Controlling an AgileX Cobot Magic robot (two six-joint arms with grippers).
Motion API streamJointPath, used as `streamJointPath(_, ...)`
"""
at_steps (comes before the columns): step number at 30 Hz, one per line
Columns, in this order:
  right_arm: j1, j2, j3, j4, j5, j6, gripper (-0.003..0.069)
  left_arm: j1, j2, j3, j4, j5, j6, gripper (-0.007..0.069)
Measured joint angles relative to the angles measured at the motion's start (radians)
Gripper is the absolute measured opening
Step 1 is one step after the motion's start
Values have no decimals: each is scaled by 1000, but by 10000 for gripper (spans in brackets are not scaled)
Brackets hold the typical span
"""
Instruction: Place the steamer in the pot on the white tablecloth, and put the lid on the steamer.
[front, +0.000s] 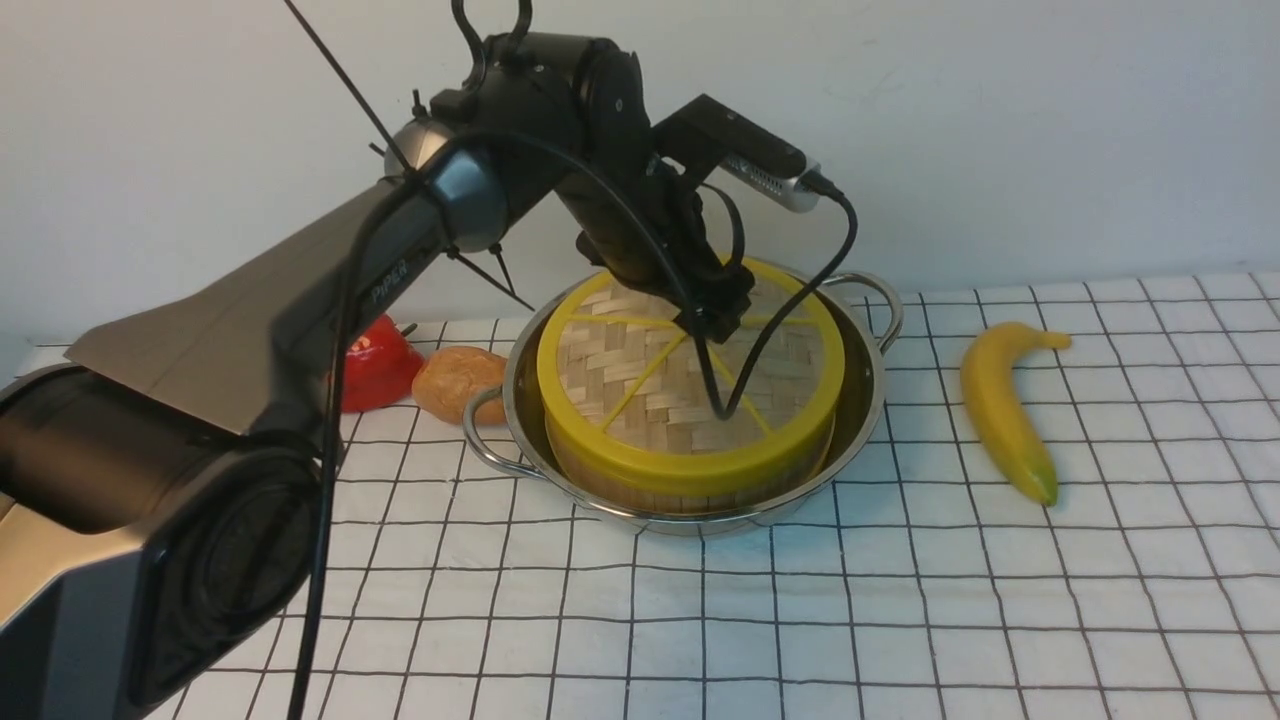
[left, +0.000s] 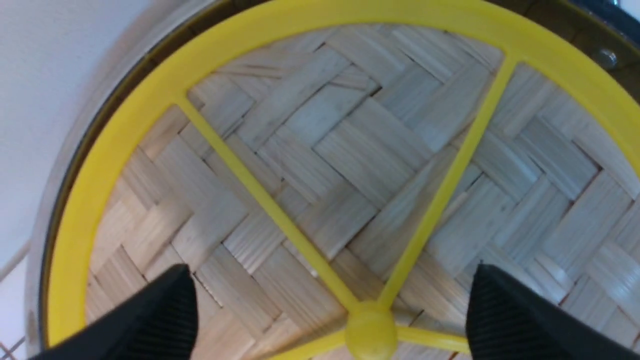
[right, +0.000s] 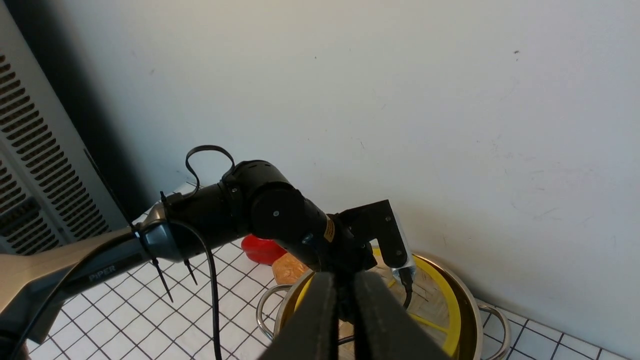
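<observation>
One soft white cloth (front: 800, 620), ruled in thin black squares, covers the table. Mid-table on it sits one pot (front: 862, 410), wide, shallow and of shiny steel, with two looped wire handles. One round steamer (front: 620, 487) stands inside it. Only its pale bamboo wall shows, because one lid (front: 660, 400) lies flat on top. The lid is a disc of woven bamboo strips in a thick yellow rim, with thin yellow spokes meeting at a round knob (left: 371, 332).

The left gripper (front: 716, 322) hangs over the lid's middle, spread wide, its two black fingers (left: 150, 320) either side of the knob and holding nothing. Whether the tips touch the weave cannot be told. The right gripper (right: 345, 315), seen only from its own wrist, has two fingers almost together with nothing between them.

One smooth yellow banana (front: 1005, 410) lies right of the pot, apart from it. Behind the pot's left side, one glossy red pepper (front: 378, 365) and one rough tan lump (front: 455, 380) lie side by side.
</observation>
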Motion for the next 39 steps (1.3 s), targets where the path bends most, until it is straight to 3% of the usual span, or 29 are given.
streamJointPath(4,0,0,0,0,0,0,73,0,-23,0,19,2,0,643)
streamJointPath(8,0,0,0,0,0,0,76,0,-77,0,74,17,0,533)
streamJointPath(11,0,0,0,0,0,0,82,0,-139,0,106,68,0,389)
streamJointPath(12,0,0,0,0,0,0,83,0,-148,0,106,77,0,377)
streamJointPath(14,0,0,0,0,0,0,86,0,-206,0,110,133,0,200)
streamJointPath(15,0,0,0,0,0,0,87,0,-215,0,110,140,0,186)
streamJointPath(18,0,0,0,0,0,0,92,0,-298,-1,110,171,5,5)
streamJointPath(32,0,-33,15,-45,-2,3,104,0,-657,133,25,176,25,-22)
streamJointPath(39,0,-134,164,-106,-3,-16,111,0,-1000,392,-13,165,28,-22)
